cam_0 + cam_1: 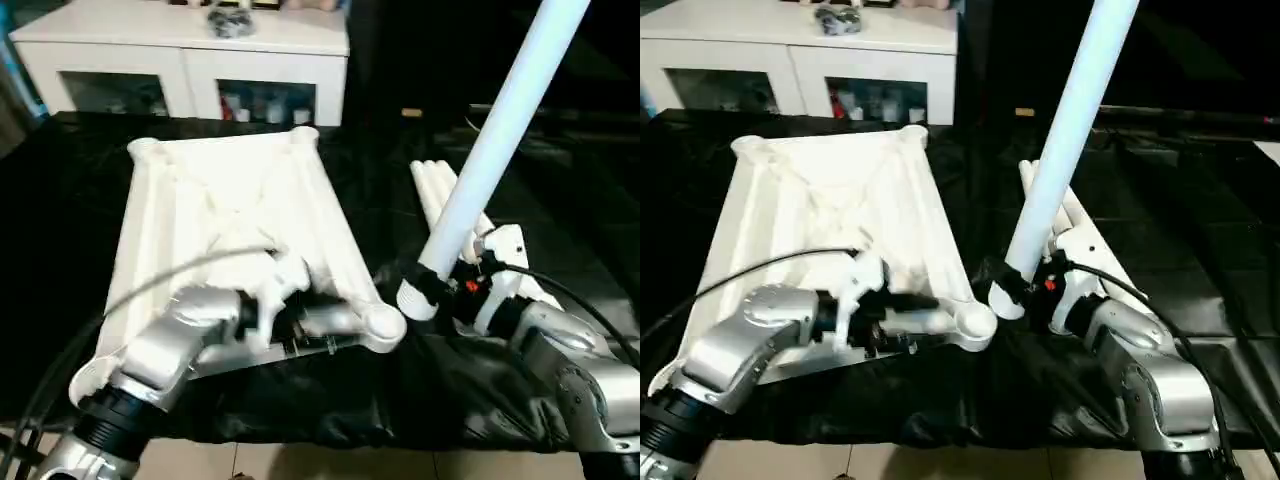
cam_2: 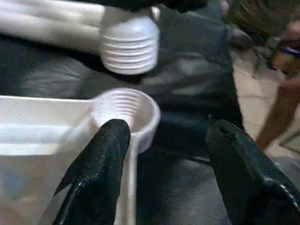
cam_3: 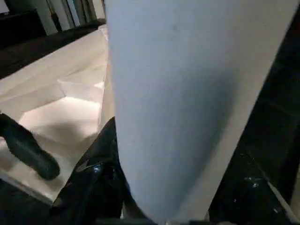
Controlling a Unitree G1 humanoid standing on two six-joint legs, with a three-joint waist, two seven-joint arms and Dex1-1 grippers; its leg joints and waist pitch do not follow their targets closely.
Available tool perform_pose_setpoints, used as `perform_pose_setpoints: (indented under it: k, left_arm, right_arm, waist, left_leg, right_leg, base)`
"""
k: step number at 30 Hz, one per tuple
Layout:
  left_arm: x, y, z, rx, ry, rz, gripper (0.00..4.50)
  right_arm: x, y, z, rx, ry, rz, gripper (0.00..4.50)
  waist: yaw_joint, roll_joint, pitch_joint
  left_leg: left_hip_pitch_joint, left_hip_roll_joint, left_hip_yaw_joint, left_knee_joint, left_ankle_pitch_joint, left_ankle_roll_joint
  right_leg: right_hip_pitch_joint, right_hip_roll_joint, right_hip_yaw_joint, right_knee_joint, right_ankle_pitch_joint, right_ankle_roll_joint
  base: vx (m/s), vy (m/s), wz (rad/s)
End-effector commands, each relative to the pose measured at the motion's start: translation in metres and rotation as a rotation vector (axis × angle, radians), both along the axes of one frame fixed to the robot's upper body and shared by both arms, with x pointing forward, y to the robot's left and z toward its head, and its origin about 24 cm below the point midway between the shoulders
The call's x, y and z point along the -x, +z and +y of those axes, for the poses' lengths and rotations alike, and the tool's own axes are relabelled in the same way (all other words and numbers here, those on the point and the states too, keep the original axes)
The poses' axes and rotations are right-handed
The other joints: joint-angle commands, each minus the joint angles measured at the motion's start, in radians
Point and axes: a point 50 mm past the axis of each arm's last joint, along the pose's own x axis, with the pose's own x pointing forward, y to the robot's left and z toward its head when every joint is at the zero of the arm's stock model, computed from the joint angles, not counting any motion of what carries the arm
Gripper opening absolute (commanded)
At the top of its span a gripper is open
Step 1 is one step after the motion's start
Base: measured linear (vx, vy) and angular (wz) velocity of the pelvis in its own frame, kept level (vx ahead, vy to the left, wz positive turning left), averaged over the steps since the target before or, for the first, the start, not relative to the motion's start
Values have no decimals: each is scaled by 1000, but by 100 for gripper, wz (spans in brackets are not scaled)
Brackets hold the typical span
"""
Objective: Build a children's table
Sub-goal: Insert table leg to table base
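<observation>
Forearms: two, silver, nearest the camera, left one reaching in over the tabletop's near edge, right one at the near right.
Left gripper (image 2: 164,173): black fingers (image 2: 101,159) spread apart, straddling the near right corner socket, one finger touching its rim, nothing pinched.
Right gripper (image 1: 440,285): pinched on one leg just above its threaded end.
Held leg (image 1: 500,130): one, long white tube, tilted up and to the far right, running out past the top of the view.
Threaded end (image 2: 129,47): ribbed, hanging just beside and above the near right socket, not yet inside.
Tabletop (image 1: 225,215): one, white plastic, lying ribbed underside up on the left half of the black table.
Corner sockets: four counted, near right (image 1: 385,328), far left (image 1: 142,150), far right (image 1: 305,135); fourth just left of the left forearm.
Spare legs (image 1: 435,190): a bundle lying flat to the right of the tabletop, behind the held leg; at least three, exact count cannot be told.
Black cloth (image 1: 330,400): one, covering the table, wrinkled and hanging over the near edge.
Cabinet (image 1: 190,60): one, white, glass-doored, beyond the far edge, small clutter on top.
Cables: one dark cable arching over each arm.
In the way: left wrist covering the tabletop's near edge.
</observation>
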Motion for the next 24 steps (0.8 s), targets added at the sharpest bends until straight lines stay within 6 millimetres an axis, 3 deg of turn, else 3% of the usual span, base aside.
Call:
perform_pose_setpoints:
  k: [1,8,10,15,24]
  left_arm:
    - [1,1,1,-48,-16,-9,299]
    - [1,-7,10,-150,56,26,244]
    - [0,-8,13,-162,101,21,221]
    - [-3,-9,19,-201,178,15,190]
    - [-1,-9,23,-226,186,51,127]
  right_arm:
    - [1,6,-1,9,11,-22,189]
    - [5,5,1,29,31,-23,189]
    - [4,4,2,33,30,-29,189]
    - [4,4,5,33,38,-31,189]
    - [4,4,9,30,54,-35,189]
  waist:
    - [1,0,-52]
    - [0,5,-51]
    - [-1,-1,-50]
    - [1,-1,-47]
    - [2,1,-47]
  left_leg:
    - [-2,58,-16,-84,-67,12]
    - [-1,61,-14,-85,-56,27]
    - [-1,62,-13,-86,-60,27]
    - [-2,61,-9,-87,-70,25]
    - [-2,62,-8,-89,-76,19]
  right_leg:
    - [45,-85,54,-81,-50,-227]
    - [40,-81,52,-81,-56,-237]
    - [40,-82,52,-81,-58,-239]
    - [37,-82,53,-88,-115,-219]
    - [34,-82,53,-88,-114,-214]
  base:
    - [0,0,0]
    - [0,0,0]
    - [0,0,0]
    - [0,0,0]
    - [0,0,0]
